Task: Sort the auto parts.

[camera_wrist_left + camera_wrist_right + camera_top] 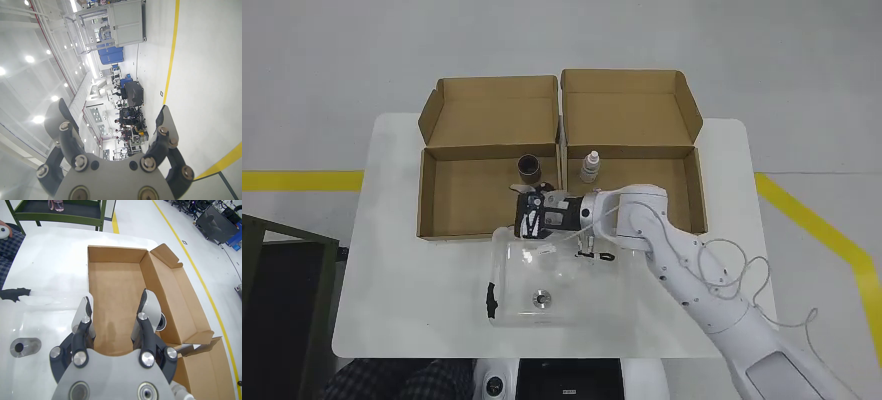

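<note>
Room: white table (392,200) on a grey floor with a yellow line (302,180).
Boxes: left box (462,195) under the right claw (115,294) holds a dark ring (529,166) just beside the claw; right box (642,185) holds a white bottle (590,165).
Tray: clear tray (582,300) beside the claw holds a metal sleeve (539,297).
Claws: right claw and left claw (112,103) both gape wide, empty.

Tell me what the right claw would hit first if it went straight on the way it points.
Probably nothing on the table: the right claw, open, points nearly level, over the open cardboard box and past the table edge. Depth is hard to judge; a steeper path would reach the box.
</note>
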